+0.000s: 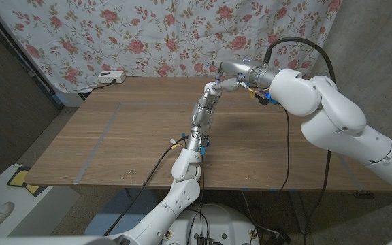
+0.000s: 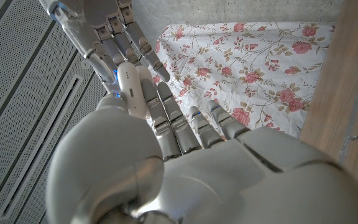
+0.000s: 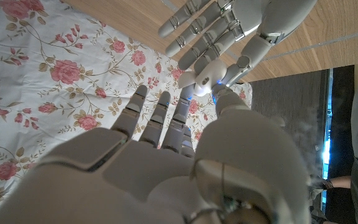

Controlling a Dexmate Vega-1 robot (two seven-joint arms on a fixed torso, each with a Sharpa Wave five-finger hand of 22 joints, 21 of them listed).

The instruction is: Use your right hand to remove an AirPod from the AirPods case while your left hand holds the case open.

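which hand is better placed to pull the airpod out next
Right. The left hand already grips the white case up above the table, and the right hand has its fingers right at it.

AirPods case [image 2: 131,87] half masked by the left hand [image 2: 166,168], lid state not discernible, earbud inside too small to make out (a blue glow at its base), right hand [image 1: 218,84] plainly visible from the head view, its contact with the case unclear.

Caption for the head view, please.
Above the wooden table, the left hand holds the white AirPods case as the right hand meets it.
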